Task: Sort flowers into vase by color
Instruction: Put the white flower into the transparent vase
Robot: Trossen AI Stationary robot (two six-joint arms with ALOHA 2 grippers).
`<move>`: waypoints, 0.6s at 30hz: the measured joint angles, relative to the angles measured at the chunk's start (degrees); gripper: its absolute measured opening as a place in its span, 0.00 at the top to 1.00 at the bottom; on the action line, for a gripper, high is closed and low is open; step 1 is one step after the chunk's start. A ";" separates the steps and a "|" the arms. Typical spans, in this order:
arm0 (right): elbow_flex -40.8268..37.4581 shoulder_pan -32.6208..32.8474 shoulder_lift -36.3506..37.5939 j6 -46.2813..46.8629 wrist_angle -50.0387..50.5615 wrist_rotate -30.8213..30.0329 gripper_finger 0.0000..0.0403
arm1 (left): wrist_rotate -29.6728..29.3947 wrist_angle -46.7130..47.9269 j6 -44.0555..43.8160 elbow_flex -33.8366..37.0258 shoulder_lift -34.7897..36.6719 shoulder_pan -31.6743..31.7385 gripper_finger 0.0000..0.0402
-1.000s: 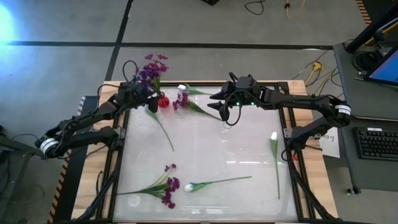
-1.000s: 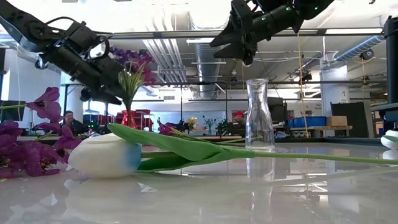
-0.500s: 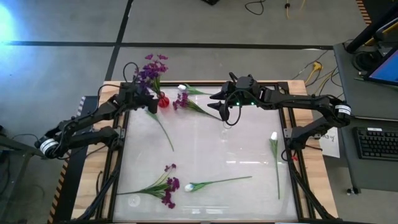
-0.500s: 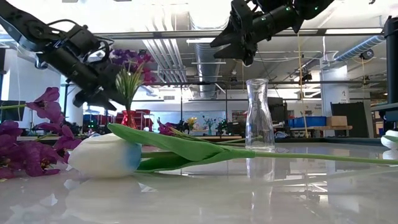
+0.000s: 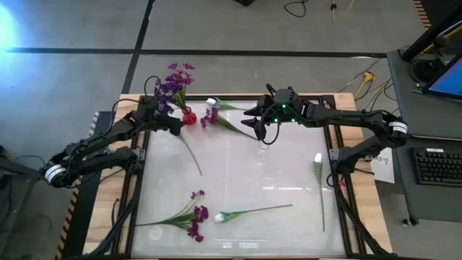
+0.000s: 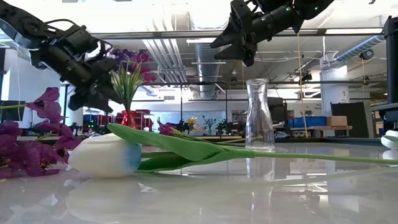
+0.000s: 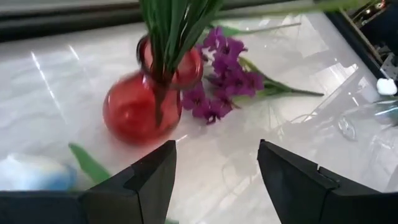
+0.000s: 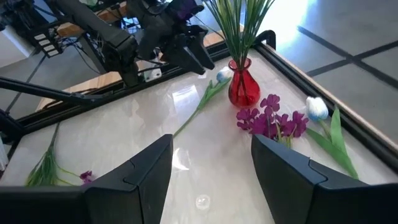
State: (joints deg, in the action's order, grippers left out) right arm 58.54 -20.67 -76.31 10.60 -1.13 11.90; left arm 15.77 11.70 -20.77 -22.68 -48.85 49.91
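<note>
A red vase stands at the far left of the table with purple flowers upright in it. My left gripper is open, just left of that vase, touching nothing. A clear glass vase stands mid-table. My right gripper hangs open above it. Loose flowers lie flat: a purple one and a white tulip beside the red vase, and another tulip whose bud lies near my left gripper.
More stems lie near the table's front: a purple flower and a white tulip. Another white tulip lies along the right edge. A black frame borders the table. The middle of the table top is bare.
My left gripper has drawn back a short way from the red vase and its purple stems, toward the table's front. The purple flowers stay upright in the vase. My right arm has kept still.
</note>
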 joint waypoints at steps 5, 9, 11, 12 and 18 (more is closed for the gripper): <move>0.00 0.00 0.02 0.59 1.48 -0.04 0.48 | 1.72 5.64 -1.97 0.00 2.56 -0.15 0.46; 0.00 -0.13 0.02 0.82 1.80 -0.04 0.48 | 1.77 7.47 -2.10 0.00 4.58 -0.26 0.46; 0.00 -0.52 0.19 1.25 2.69 -0.02 0.48 | 1.79 8.00 -2.31 0.00 5.13 -0.26 0.46; 0.00 -0.74 0.33 1.37 3.07 -0.01 0.48 | 1.79 8.53 -2.32 0.00 5.41 -0.25 0.46; 0.01 -2.07 1.82 1.57 5.38 -0.11 0.48 | 3.32 13.89 -3.71 0.00 6.61 -0.39 0.46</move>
State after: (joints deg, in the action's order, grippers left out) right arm 58.55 -22.74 -74.49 12.16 4.24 11.79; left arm 19.09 25.59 -24.48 -22.68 -42.24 49.52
